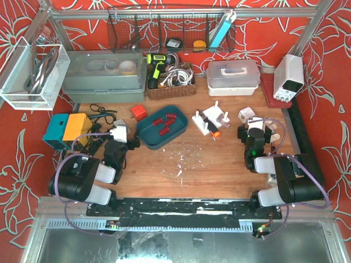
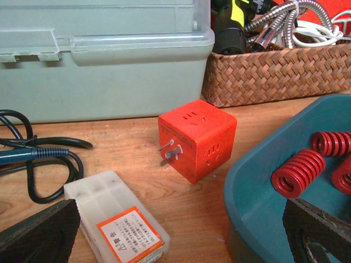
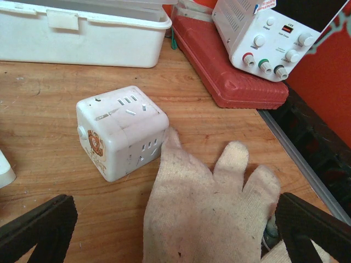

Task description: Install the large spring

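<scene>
Sitting nearest, left: left gripper, jaws spread wide with nothing between them.
Nearest, right: right gripper, jaws spread wide too, empty.
Just past the left gripper: clear plastic box with an orange label; black cable to its left.
Just past the right gripper: off-white knitted glove, one fingertip up against a white cube socket adapter.
Middle: dark teal plastic tray with red coil springs lying loose inside, untouched by either arm.
Left of the tray: orange cube plug adapter, just beside it.
Right of the tray: white plastic fixture with posts, apart from it.
Far: grey-green lidded bin, woven wicker basket, white lidded case, white bench power supply far right.
</scene>
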